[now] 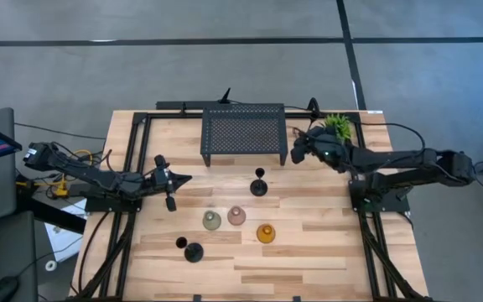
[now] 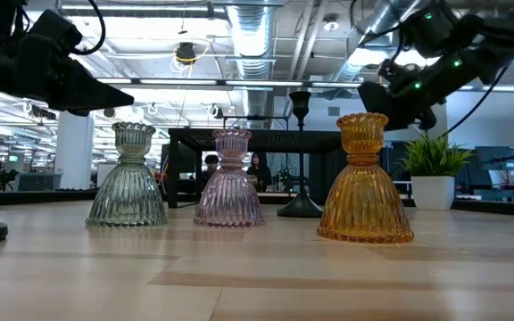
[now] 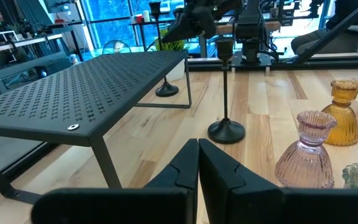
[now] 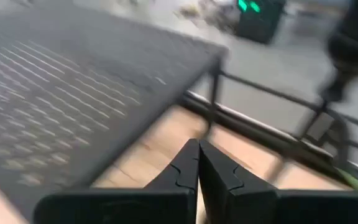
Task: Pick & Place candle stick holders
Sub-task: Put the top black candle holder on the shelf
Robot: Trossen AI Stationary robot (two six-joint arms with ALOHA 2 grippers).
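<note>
Your right gripper (image 1: 296,153) hangs just off the right end of the black perforated rack (image 1: 243,130), its fingers pressed together on nothing, beside the potted plant (image 1: 339,126). Not far from it is the upright black candlestick (image 1: 259,184) standing in front of the rack, toward the table's middle and nearer your side than the gripper; its thin stem rises straight from a round base, so any grip must come in level across that vertical axis. Your left gripper (image 1: 181,179) waits at the table's left, fingers also closed and empty, pointing toward the same candlestick from the other side and at much the same remove. The three squat glass holders, green (image 1: 212,220), pink (image 1: 236,216) and amber (image 1: 265,232), stand in a loose row in front of the candlestick. One more black holder sits at the front left, closer to your left arm. A third black stem shows off the rack's right end.
</note>
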